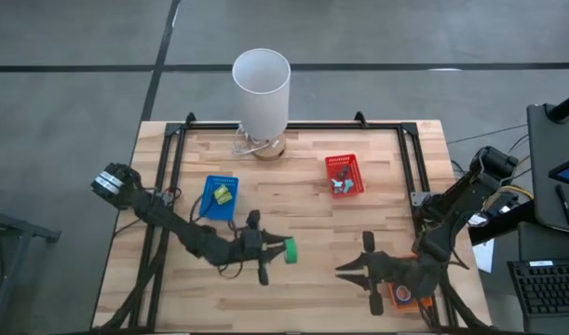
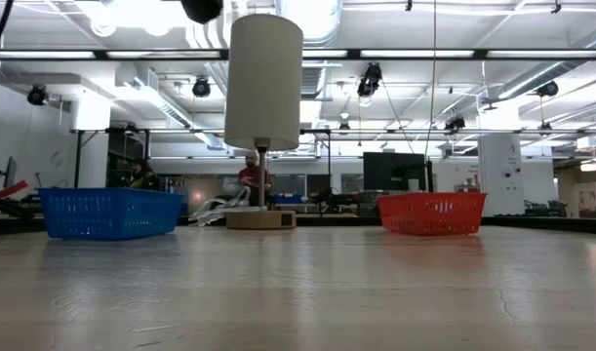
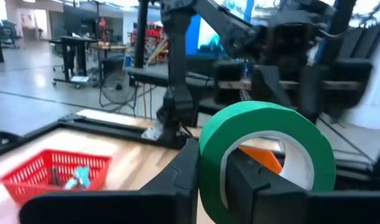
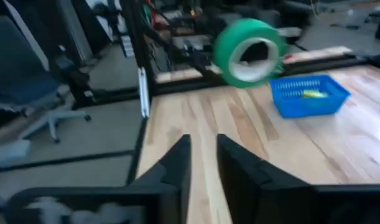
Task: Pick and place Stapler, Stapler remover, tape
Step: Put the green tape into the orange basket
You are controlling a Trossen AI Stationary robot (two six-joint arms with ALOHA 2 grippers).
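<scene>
Green tape [image 3: 264,155] fills the left wrist view, its ring clamped by the left hand [image 1: 270,249], held above the desk [image 1: 303,200] near the front edge. Behind that hand sits a blue basket [image 1: 219,197]; farther off, a red basket [image 1: 344,175]. Opposite, the right hand [image 1: 351,270] hovers high, fingers nearly together, gripping nothing.

A grey floor [image 1: 70,56] crossed by dark seams surrounds the wooden table [image 1: 293,177]. Beyond the table, the room is a wide workshop: white ducts [image 2: 161,97] and strip lights [image 2: 395,55] overhead, a monitor [image 2: 395,171] on distant desks, a grey office chair [image 4: 28,93] beside the table's frame.
</scene>
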